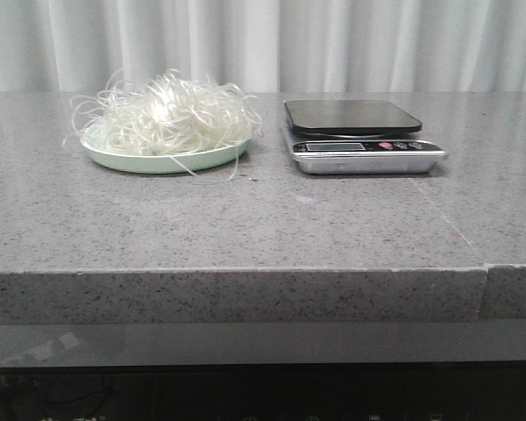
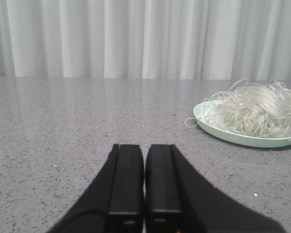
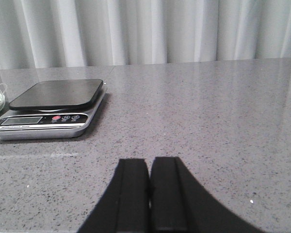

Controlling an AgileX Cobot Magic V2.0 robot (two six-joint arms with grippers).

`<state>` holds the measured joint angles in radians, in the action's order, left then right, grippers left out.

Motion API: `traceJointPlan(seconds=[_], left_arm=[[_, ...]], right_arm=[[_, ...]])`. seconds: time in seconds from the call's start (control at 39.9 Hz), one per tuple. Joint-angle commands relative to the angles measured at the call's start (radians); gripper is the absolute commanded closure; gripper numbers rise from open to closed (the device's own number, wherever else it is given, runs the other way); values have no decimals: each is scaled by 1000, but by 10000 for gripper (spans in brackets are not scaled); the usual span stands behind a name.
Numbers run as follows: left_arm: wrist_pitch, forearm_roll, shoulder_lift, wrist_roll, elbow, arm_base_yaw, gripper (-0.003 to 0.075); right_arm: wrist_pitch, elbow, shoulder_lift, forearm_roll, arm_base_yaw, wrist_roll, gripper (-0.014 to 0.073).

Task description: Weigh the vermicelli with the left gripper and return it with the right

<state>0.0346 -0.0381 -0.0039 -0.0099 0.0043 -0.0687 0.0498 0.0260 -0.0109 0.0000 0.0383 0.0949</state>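
The vermicelli (image 1: 167, 114) is a fluffy whitish tangle heaped on a pale green plate (image 1: 162, 161) at the left of the grey stone table. It also shows in the left wrist view (image 2: 254, 111), on the plate (image 2: 233, 137). A silver kitchen scale (image 1: 361, 140) with a dark platform stands right of the plate; the right wrist view shows the scale (image 3: 51, 108) too. My left gripper (image 2: 144, 148) is shut and empty, low over the table, short of the plate. My right gripper (image 3: 149, 162) is shut and empty, apart from the scale. Neither gripper shows in the front view.
A white curtain (image 1: 263, 44) hangs behind the table. The table's front edge (image 1: 237, 272) runs across the front view, with a seam in the stone slab (image 1: 486, 267) at the right.
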Motion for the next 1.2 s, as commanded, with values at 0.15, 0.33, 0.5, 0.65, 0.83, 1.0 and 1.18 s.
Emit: traceJointPlan(seconds=[0.15,0.33,0.5,0.65,0.83,1.0,1.18], left_arm=[[-82,-9,-23,-6,37,2,565],[-82,-9,-23,-6,37,2,565],[-82,-9,-23,-6,37,2,565],[-93,-9,-23,-6,37,2,565],[-108,-9,-23,-6,37,2,565],[-147,-9,-23,-6,-19,2,565],[-88,-9,-19,-6,-182,2,565]], right_arm=[[-83,-2,-16,0,-8,-4,429],[-83,-2,-16,0,-8,-4,429],[-83,-2,-16,0,-8,-4,429],[-83,-2,-16,0,-8,-4,429],[-111,-3,-16,0,-8,-5,429],[-98,-77,-16,0,-8,-5,429],[-34,-226,-14,0,-8,-5,429]])
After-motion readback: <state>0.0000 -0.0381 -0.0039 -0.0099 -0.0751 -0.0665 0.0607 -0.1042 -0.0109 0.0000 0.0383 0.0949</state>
